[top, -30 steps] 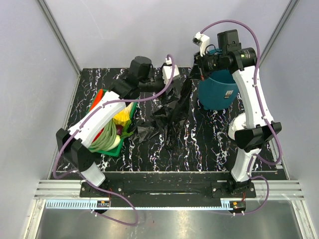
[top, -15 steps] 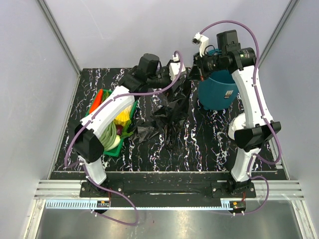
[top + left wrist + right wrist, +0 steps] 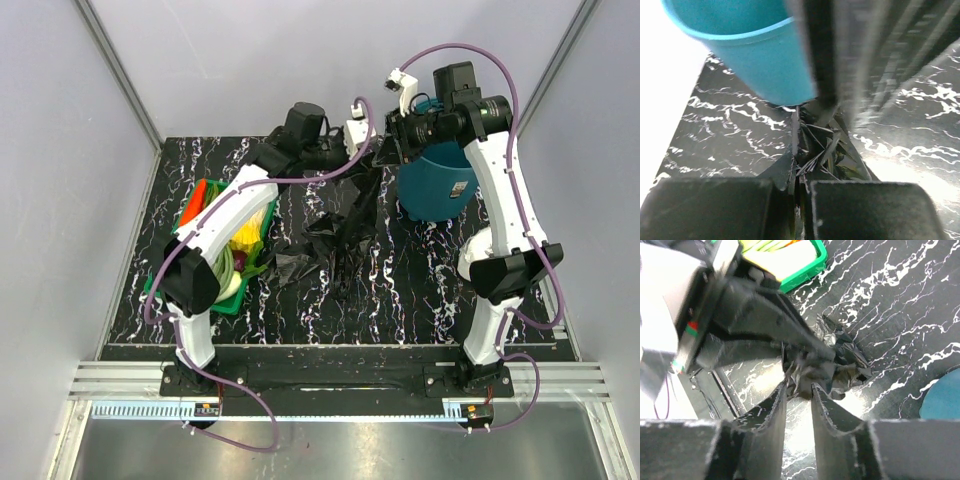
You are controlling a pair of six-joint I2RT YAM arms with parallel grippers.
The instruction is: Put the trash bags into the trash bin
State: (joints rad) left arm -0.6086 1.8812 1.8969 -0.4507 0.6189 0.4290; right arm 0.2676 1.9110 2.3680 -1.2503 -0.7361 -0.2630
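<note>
Left end effector (image 3: pixel 800 186) pinches trash bag (image 3: pixel 826 146) film; right end effector (image 3: pixel 799 388) narrowly parted. Thin film may slip, or snag outside trash bin (image 3: pixel 765 55).

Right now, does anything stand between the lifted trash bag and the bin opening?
Yes: the right gripper hangs at the rim of the trash bin, between it and the trash bag the left gripper pinches. Nothing else visible.

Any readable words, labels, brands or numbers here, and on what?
Nothing can be read.
white sticker on the trash bin: print too small.
small tags on the front rail: too small.
</note>
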